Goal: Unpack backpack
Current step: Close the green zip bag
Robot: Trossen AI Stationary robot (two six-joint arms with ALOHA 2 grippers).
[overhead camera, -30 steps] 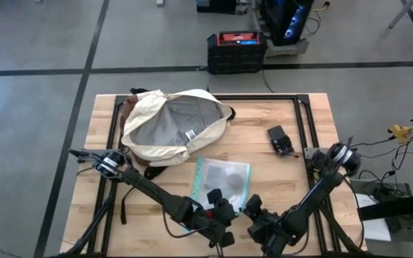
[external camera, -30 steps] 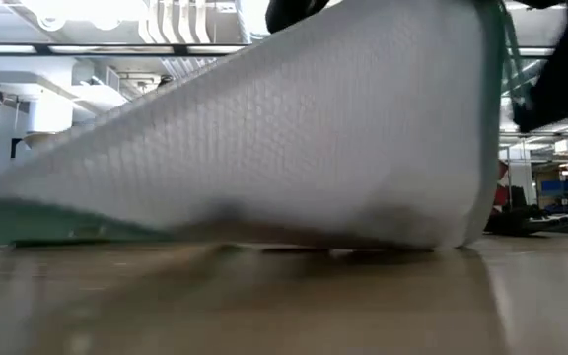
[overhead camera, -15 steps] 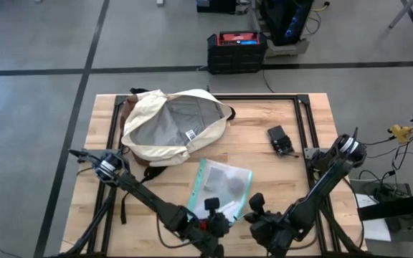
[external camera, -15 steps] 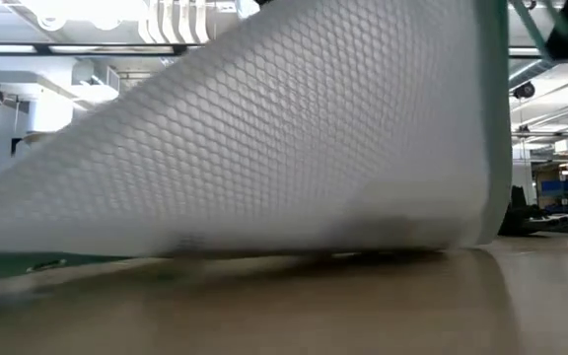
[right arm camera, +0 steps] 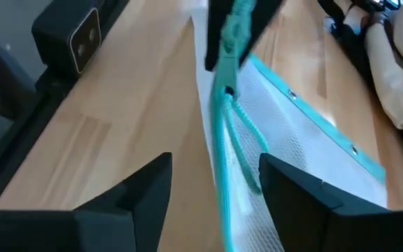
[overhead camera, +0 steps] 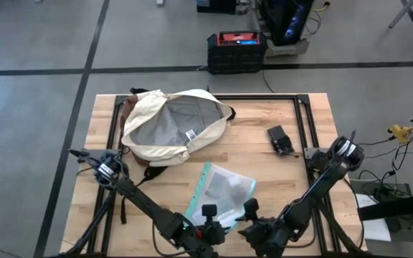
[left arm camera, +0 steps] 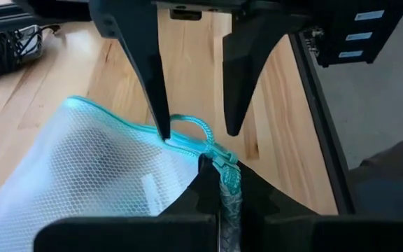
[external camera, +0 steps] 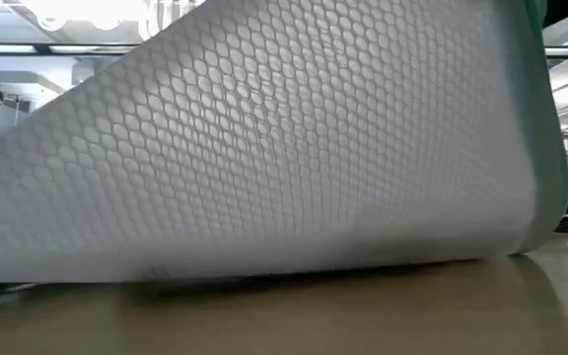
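Observation:
The cream backpack (overhead camera: 172, 125) lies open at the far left, grey lining up, with no gripper on it. A clear mesh pouch with teal edging (overhead camera: 222, 192) lies near the table's front edge and fills the low view (external camera: 264, 148). My left gripper (overhead camera: 210, 221) is shut on the pouch's near end. My right gripper (right arm camera: 215, 189) is open just to its right. Its fingers (left arm camera: 156, 84) stand on either side of the pouch's teal cord loop (left arm camera: 196, 127). My left gripper pinches the pouch's teal zip-pull corner (left arm camera: 224, 176) between its two shut fingers, roughly level, pointing toward the table's right. The held corner is raised. The rest of the pouch slopes down, and its lower edge (external camera: 264, 271) rests on the table.
A small black object (overhead camera: 280, 140) lies at the right of the table. A black frame (overhead camera: 303, 129) runs along the table's far and right sides. Bare wood lies between the backpack and the black object. A black and red case (overhead camera: 236, 50) stands on the floor beyond.
Both grippers have drawn back toward the table's near edge. The pouch has slid along the table with the left gripper and turned a little. In the low view it has come closer and fills more of the picture.

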